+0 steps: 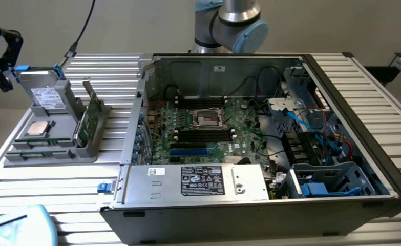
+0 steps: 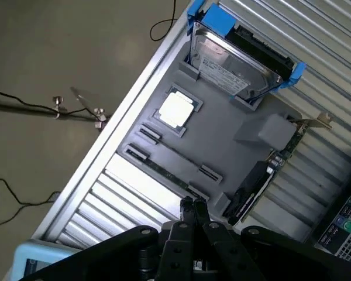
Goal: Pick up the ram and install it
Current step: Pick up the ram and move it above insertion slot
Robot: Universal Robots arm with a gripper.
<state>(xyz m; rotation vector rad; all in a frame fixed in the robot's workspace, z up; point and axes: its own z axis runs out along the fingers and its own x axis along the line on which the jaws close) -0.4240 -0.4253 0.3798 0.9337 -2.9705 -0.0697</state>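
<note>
The ram is a thin dark green stick that rests on edge in a long slot of the grey holder. The exterior view has it at the holder's near end. My gripper hangs above the holder's edge close to the ram, its two black fingers pressed together with nothing between them. In the exterior view the gripper is high at the far left, above the holder. The open computer case exposes the green motherboard with its dark memory slots.
The holder also carries a silver hard drive in a blue frame, a square silver processor and an upright green card with a metal bracket. A ribbed metal table lies under everything. Cables trail across the floor.
</note>
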